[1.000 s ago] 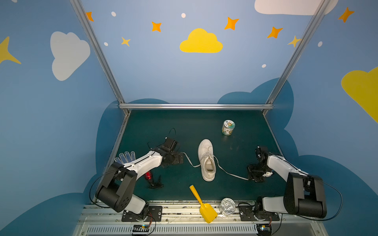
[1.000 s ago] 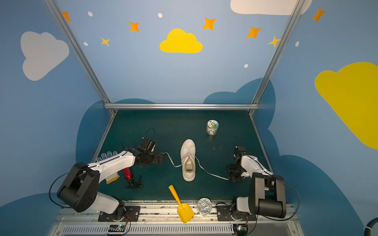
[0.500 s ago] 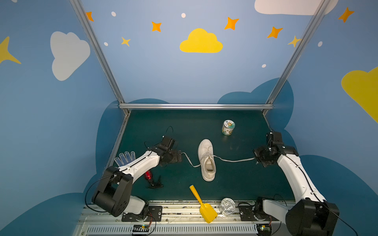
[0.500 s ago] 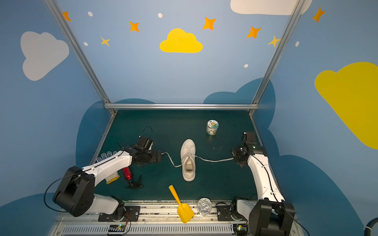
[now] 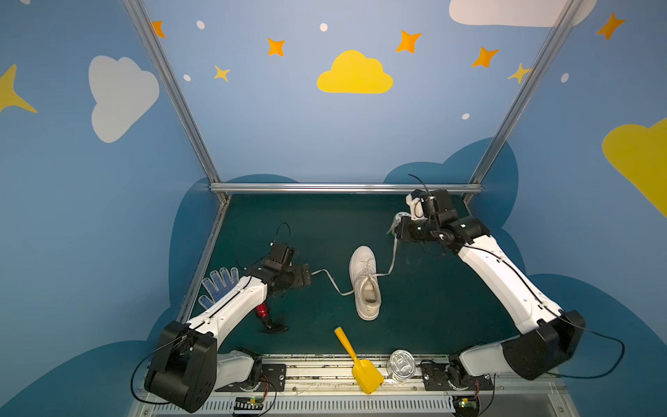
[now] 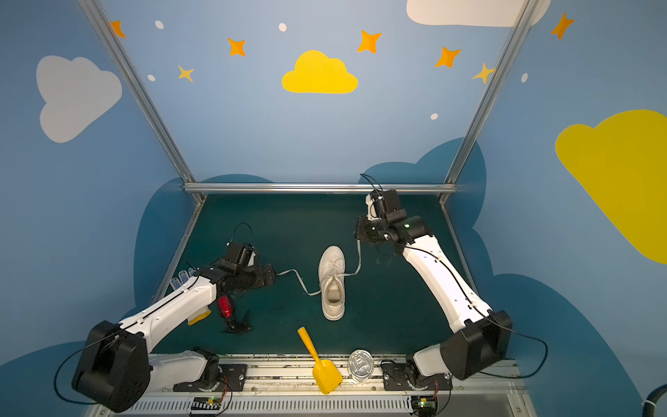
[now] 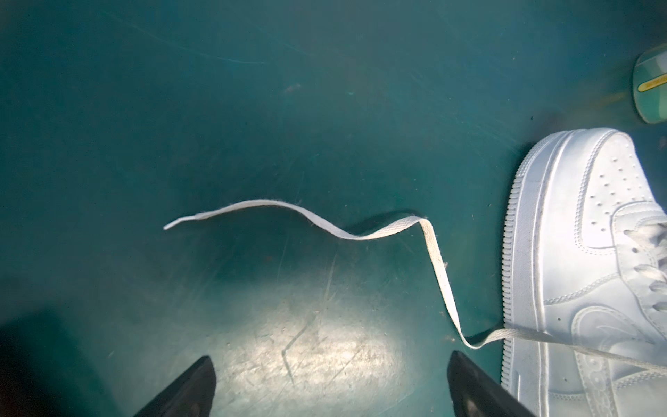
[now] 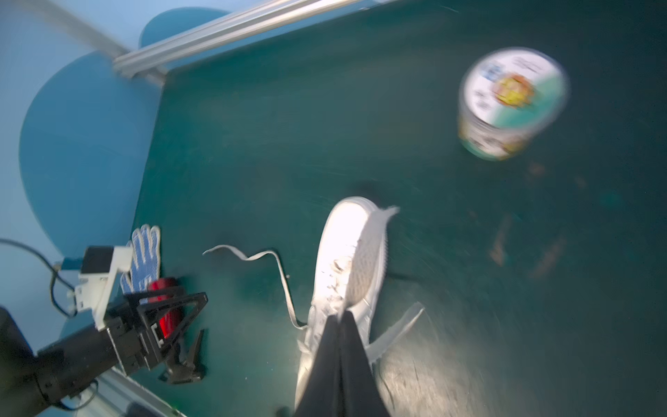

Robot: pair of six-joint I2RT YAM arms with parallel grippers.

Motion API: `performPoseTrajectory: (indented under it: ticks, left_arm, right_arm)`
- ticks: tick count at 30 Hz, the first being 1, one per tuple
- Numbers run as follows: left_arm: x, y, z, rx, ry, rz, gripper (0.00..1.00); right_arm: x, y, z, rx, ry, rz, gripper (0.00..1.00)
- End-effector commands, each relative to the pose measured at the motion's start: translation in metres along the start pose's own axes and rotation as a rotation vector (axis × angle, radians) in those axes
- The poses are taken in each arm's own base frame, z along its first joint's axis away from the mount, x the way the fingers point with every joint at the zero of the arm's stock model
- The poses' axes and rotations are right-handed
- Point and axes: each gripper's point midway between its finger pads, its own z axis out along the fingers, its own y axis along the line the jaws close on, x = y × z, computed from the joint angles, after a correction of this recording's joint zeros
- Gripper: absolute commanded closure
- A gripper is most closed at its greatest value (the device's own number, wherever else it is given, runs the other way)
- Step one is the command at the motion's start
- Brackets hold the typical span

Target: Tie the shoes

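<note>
A printed cup [image 8: 512,104] with a closed lid stands far right; its content I cannot tell. A clear jar [image 5: 400,364] lies at the near edge. The mat [image 5: 288,224] is green, and the walls [image 5: 270,126] are blue with clouds. The sneaker [image 5: 364,281] rests in the middle, long axis near-to-far, toe far. The left gripper [image 5: 308,276] is wide and empty, with the left lace [image 7: 361,234] on the mat before it. The right gripper [image 8: 341,319] pinches the lifted right lace [image 5: 392,258].
</note>
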Motion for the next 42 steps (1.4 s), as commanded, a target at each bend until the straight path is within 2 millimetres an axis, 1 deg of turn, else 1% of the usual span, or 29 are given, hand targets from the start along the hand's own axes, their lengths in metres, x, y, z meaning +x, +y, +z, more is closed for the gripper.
performPoseTrajectory:
  ticks: [1,3,6,9,12,20,25,27,29,32,35,37,38,39,40,42]
  left_arm:
    - [0.009,0.005,-0.003,0.0,0.029,-0.004,0.01]
    - [0.011,0.007,-0.003,0.0,0.032,-0.008,0.01]
    - [0.012,0.009,-0.004,0.004,0.033,-0.014,0.01]
    - [0.013,0.01,-0.004,0.01,0.036,-0.021,0.01]
    - [0.016,0.01,-0.003,0.017,0.043,-0.021,0.01]
    - [0.02,0.008,0.004,0.027,0.074,-0.027,0.01]
    - [0.02,0.009,0.006,0.014,0.091,-0.007,0.01]
    - [0.02,0.01,0.006,0.004,0.093,0.001,0.01]
    - [0.02,0.012,0.005,-0.003,0.093,0.003,0.01]
    - [0.02,0.012,0.005,-0.005,0.092,0.001,0.0]
    - [0.02,0.012,0.007,-0.006,0.095,-0.001,0.01]
    - [0.021,0.013,0.008,-0.008,0.099,-0.003,0.01]
    - [0.02,0.013,0.009,-0.011,0.101,-0.007,0.01]
    - [0.021,0.013,0.009,-0.013,0.105,-0.008,0.01]
    - [0.021,0.013,0.009,-0.013,0.108,-0.009,0.01]
    - [0.02,0.013,0.01,-0.02,0.116,-0.009,0.01]
  right_arm:
    - [0.0,0.041,0.015,-0.11,0.04,-0.154,1.0]
    - [0.007,0.06,0.03,-0.151,0.096,-0.179,1.0]
    - [0.02,0.082,0.05,-0.185,0.17,-0.231,1.0]
    - [0.03,0.102,0.068,-0.227,0.223,-0.28,1.0]
    - [0.037,0.114,0.085,-0.245,0.259,-0.332,1.0]
    - [0.046,0.133,0.125,-0.283,0.359,-0.386,1.0]
    - [0.051,0.135,0.153,-0.297,0.387,-0.397,1.0]
    - [0.053,0.137,0.16,-0.307,0.406,-0.399,1.0]
    - [0.057,0.142,0.164,-0.352,0.43,-0.384,1.0]
    - [0.06,0.145,0.171,-0.385,0.438,-0.387,1.0]
    - [0.062,0.141,0.18,-0.379,0.436,-0.387,1.0]
    - [0.066,0.13,0.19,-0.329,0.45,-0.367,0.99]
    - [0.069,0.122,0.195,-0.294,0.467,-0.36,0.9]
    - [0.071,0.115,0.197,-0.26,0.484,-0.357,0.76]
    - [0.073,0.105,0.2,-0.219,0.502,-0.344,0.68]
    - [0.072,0.084,0.203,-0.122,0.528,-0.279,0.57]
